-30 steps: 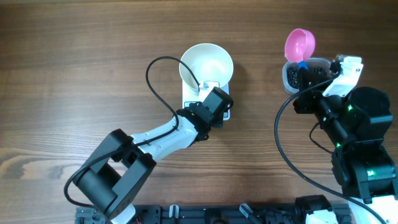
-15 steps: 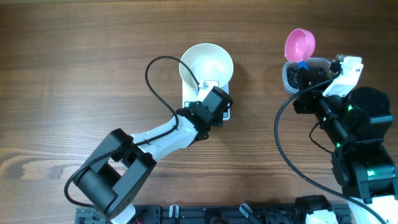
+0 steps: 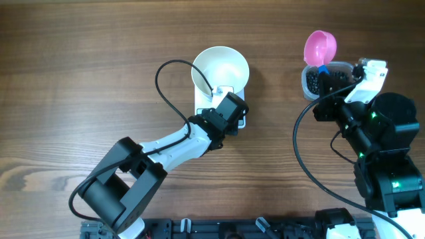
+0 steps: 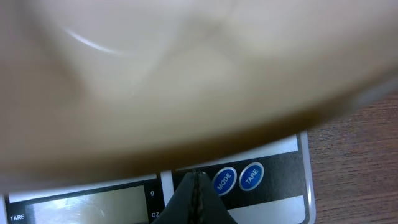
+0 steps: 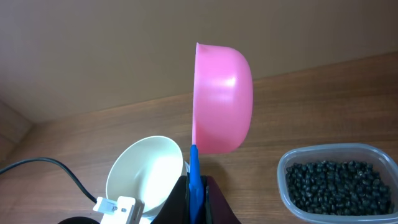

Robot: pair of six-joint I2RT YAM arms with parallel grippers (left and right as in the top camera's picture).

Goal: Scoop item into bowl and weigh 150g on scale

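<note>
The white bowl [image 3: 220, 68] sits on the white scale [image 3: 201, 106], and looks empty from above. My left gripper [image 4: 196, 175] is shut, empty, with its tips on the scale's [image 4: 292, 205] front panel just left of the blue MODE button [image 4: 224, 180]. The bowl's [image 4: 186, 74] underside fills the top of the left wrist view as a blur. My right gripper [image 5: 194, 184] is shut on the blue handle of the pink scoop [image 5: 222, 99], whose empty cup is turned on edge. The black items [image 5: 336, 183] lie in a clear tub [image 3: 327, 78] beneath the scoop [image 3: 320, 48].
The TARE button [image 4: 251, 175] is right of MODE, and the grey display [image 4: 87, 206] is at the left of the panel. A black cable [image 3: 166, 86] loops from the left arm past the bowl. Bare wooden table [image 3: 80, 79] surrounds everything.
</note>
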